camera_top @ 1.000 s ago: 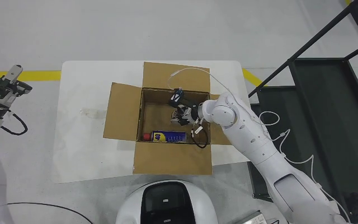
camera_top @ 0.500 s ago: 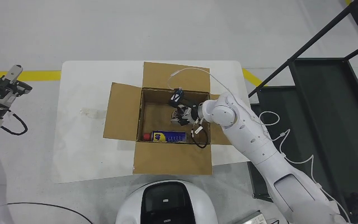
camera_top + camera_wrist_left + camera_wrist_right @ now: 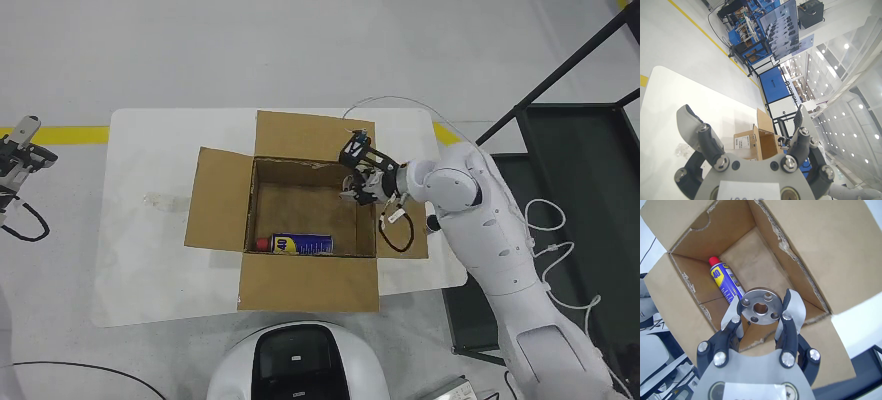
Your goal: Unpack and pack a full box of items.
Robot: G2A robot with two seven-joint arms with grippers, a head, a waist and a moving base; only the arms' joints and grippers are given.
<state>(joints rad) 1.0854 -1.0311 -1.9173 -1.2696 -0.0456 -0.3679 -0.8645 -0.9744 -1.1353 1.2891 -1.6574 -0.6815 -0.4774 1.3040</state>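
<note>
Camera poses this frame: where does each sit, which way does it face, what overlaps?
Top view: above the arms, looking straight down at the table and open box; right gripper at the box's rim.
Left wrist view: beside the table, facing across it toward the box; open left gripper in the foreground.
Right wrist view: above the box, looking in; right gripper holds a metal flange.
Shared: spray can in top and right wrist views; box in all three.

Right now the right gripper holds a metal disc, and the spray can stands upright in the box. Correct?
Not upright: the spray can lies on its side on the box floor, as the right wrist view shows. The right gripper does hold the metal disc.
</note>
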